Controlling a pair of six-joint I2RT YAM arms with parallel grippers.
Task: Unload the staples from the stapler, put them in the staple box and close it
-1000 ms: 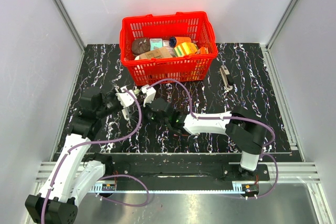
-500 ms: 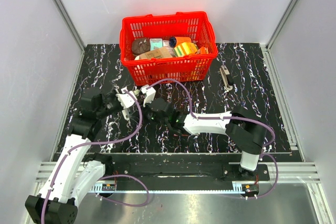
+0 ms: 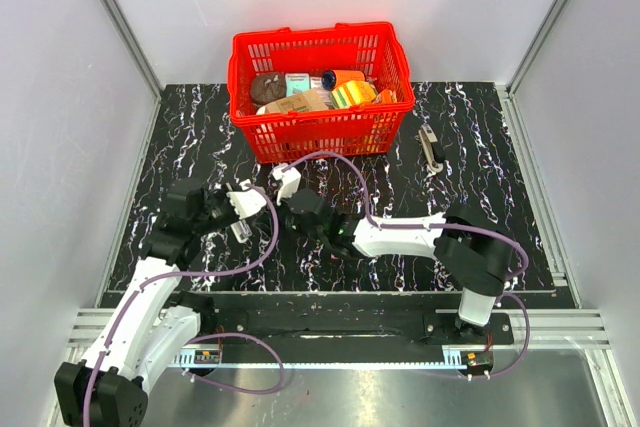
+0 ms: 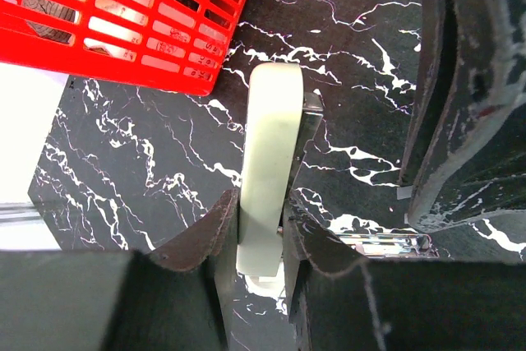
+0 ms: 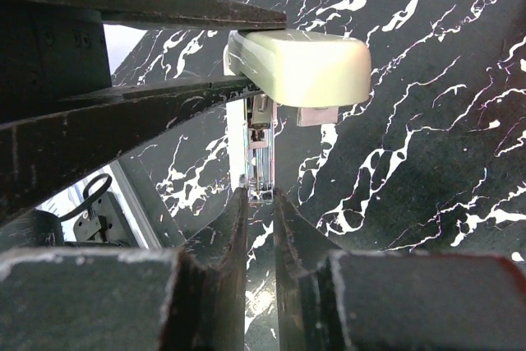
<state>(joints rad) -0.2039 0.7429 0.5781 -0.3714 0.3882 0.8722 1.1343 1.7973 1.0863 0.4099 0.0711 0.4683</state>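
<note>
The stapler sits mid-frame in the left wrist view, lower right of the red basket; the left gripper is clamped narrowly on its near end; the right gripper, fingers almost together, is empty near the metal track beneath the pale body; it is probably light, rigid and smooth-sided, so grip the flanks firmly and draw the thin track gently.

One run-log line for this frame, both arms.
left gripper: shut on stapler | right gripper: nearly shut, empty, near metal rail sticking out of stapler | staples: cannot tell
</note>
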